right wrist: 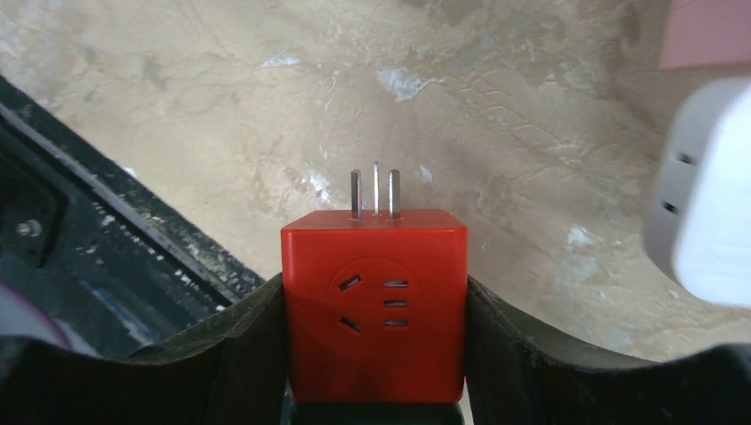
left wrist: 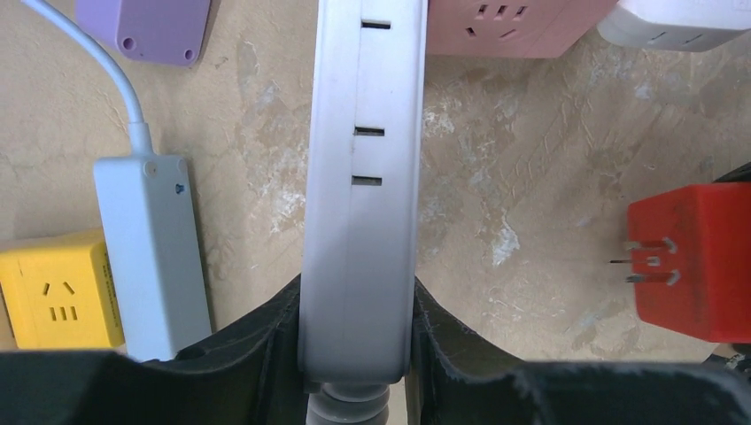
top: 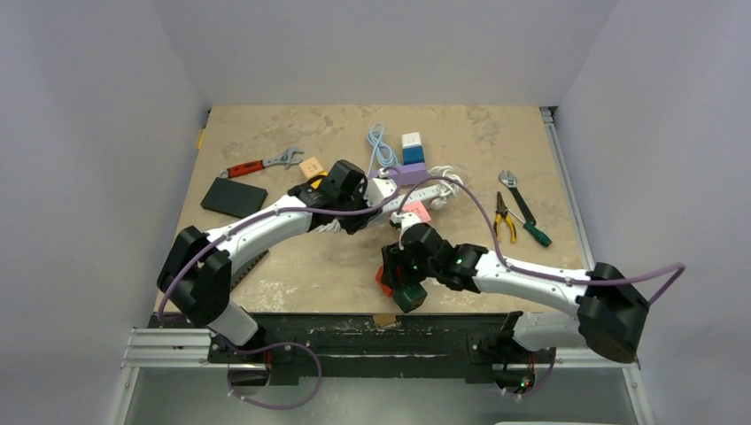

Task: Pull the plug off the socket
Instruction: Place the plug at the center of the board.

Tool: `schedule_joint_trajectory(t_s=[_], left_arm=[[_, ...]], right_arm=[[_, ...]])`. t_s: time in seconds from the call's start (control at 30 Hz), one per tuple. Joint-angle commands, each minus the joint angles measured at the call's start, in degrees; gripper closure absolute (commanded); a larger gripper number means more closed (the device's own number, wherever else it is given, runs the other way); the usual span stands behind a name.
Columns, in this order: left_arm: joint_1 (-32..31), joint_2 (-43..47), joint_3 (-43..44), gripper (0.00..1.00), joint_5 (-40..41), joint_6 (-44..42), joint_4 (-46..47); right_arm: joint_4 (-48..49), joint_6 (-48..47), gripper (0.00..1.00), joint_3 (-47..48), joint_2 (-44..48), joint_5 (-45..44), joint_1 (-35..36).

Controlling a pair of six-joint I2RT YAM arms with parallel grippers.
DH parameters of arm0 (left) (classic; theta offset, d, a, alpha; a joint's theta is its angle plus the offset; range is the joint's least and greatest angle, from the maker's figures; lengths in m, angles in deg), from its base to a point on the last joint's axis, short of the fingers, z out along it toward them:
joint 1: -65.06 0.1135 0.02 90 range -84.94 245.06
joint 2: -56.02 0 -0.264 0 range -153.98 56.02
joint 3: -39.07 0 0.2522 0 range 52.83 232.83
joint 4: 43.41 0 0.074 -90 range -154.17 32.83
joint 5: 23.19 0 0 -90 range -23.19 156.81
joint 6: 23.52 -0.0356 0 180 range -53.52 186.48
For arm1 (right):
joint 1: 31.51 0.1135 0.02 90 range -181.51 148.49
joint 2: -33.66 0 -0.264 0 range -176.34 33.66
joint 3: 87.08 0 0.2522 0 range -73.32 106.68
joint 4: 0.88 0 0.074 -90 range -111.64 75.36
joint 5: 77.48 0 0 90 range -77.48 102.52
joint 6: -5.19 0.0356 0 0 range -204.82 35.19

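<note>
Left pincer point(left wrist: 357, 323) clamped on the near end of white power strip point(left wrist: 363, 177), one finger on each long side; strip runs straight ahead of it held up off the worktop point(left wrist: 531, 159). Left arm point(top: 266, 226) bent at elbow, reaching in toward centre. To this pincer's left: pale blue strip point(left wrist: 150, 252), yellow cube socket point(left wrist: 58, 301). Ahead: purple block point(left wrist: 146, 27), pink socket point(left wrist: 509, 27). Right pincer point(right wrist: 374, 354) grips red plug cube point(right wrist: 372, 257) by its sides, prongs point(right wrist: 375, 193) bare, pointing ahead, in no socket, apart from the white strip. Right arm point(top: 531, 279) stretched low leftward by the near edge.
</note>
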Motion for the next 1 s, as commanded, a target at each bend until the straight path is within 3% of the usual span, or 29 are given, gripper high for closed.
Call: schedule_joint_trajectory(t_s=[0.0, 0.2, 0.27, 0.37, 0.47, 0.5, 0.8, 0.97], left_arm=[[1.18, -0.06, 5.26, 1.0, 2.51, 2.75, -0.51], [1.31, 1.09, 5.02, 1.0, 0.19, 3.23, -2.06], [1.65, 1.45, 4.73, 1.0, -0.26, 3.21, -2.39], [2.25, 1.42, 4.68, 1.0, -1.29, 3.5, -2.93], [3.41, 1.39, 5.02, 1.0, -3.09, 4.29, -3.52], [3.89, 1.43, 5.19, 1.0, -4.04, 4.52, -3.79], [4.77, 1.64, 5.16, 1.0, -3.88, 3.76, -4.46], [4.72, 2.12, 4.89, 1.0, -3.34, 3.65, -4.61]], right_arm=[[11.75, -1.44, 1.0, -0.43, -6.58, -6.69, 3.32], [17.83, -0.79, 0.98, 0.53, -12.64, -16.63, 6.17], [19.11, -0.53, 0.91, 0.22, -12.89, -18.03, 6.63], [18.77, -0.63, 0.61, 0.24, -12.92, -17.89, 6.73], [17.9, -0.97, 0.11, -0.69, -9.65, -16.17, 6.88], [16.83, -0.86, 0.04, -0.82, -7.83, -15.8, 6.84], [3.91, -4.66, 0.01, 6.62, 4.79, -13.12, 3.7], [0.29, -6.88, 0.01, 9.13, 7.96, -8.49, -7.67]])
